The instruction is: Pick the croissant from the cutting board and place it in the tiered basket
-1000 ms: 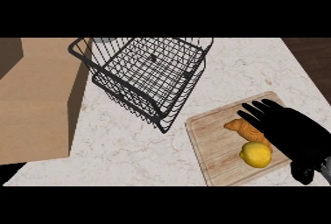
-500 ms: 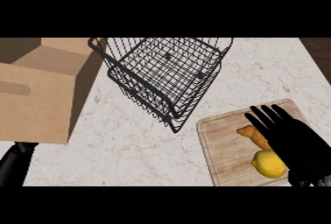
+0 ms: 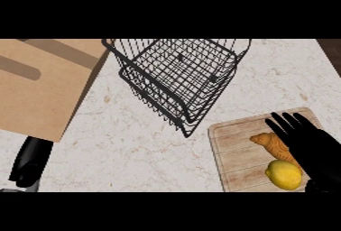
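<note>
At the lower right of the frame, the right hand [image 3: 318, 153] lies over the cutting board [image 3: 233, 153], its fingers [image 3: 285, 124] straight and spread, pointing toward the upper left. The croissant [image 3: 272, 145] rests on the board with its right side hidden under that hand; no finger is curled round it. Just below the croissant, also on the board, sits a yellow lemon [image 3: 284, 174], touching or nearly touching the hand's edge. The black wire tiered basket [image 3: 180, 76] stands in the upper middle of the frame on the pale marbled tabletop [image 3: 133, 149], its lower corner close to the board's upper left corner. A tan cardboard box fills the upper left. The left hand [image 3: 30, 162] shows at the lower left edge; I cannot tell whether it is open or closed.
</note>
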Action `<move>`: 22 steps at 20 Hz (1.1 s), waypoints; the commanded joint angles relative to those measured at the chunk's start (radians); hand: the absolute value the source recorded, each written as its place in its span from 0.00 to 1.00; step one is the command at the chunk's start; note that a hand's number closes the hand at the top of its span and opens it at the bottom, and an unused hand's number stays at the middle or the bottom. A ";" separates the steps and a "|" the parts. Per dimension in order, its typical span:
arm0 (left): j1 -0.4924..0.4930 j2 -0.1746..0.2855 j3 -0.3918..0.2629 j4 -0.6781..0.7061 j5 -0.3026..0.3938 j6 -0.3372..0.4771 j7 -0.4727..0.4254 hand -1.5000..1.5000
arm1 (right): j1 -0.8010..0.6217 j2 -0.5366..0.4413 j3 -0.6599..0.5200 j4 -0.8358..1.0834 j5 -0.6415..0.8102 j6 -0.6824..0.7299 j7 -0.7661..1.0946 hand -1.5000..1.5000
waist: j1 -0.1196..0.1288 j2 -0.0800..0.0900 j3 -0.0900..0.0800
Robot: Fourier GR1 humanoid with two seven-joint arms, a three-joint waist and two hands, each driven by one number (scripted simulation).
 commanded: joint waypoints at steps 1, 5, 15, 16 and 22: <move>-0.115 -0.052 -0.006 0.092 -0.018 -0.048 -0.008 0.50 | 0.020 0.018 -0.070 0.083 0.002 0.006 -0.083 0.00 | 0.004 0.004 0.002; -0.104 -0.084 0.011 0.106 -0.028 -0.062 -0.025 0.50 | 0.097 0.094 -0.045 0.063 0.107 -0.042 -0.063 0.00 | 0.004 0.003 0.002; -0.045 -0.098 0.030 0.010 -0.078 -0.098 0.000 0.50 | 0.032 0.248 -0.103 0.230 0.189 0.005 -0.149 0.00 | 0.018 0.003 0.002; -0.096 -0.112 0.023 0.053 -0.097 -0.098 0.018 0.50 | 0.072 0.248 -0.098 0.195 0.207 -0.011 -0.131 0.00 | 0.011 0.003 0.002; -0.068 -0.117 0.054 0.090 -0.086 -0.126 -0.052 0.50 | 0.052 0.273 -0.084 0.341 0.264 -0.027 -0.264 1.00 | 0.016 0.005 0.002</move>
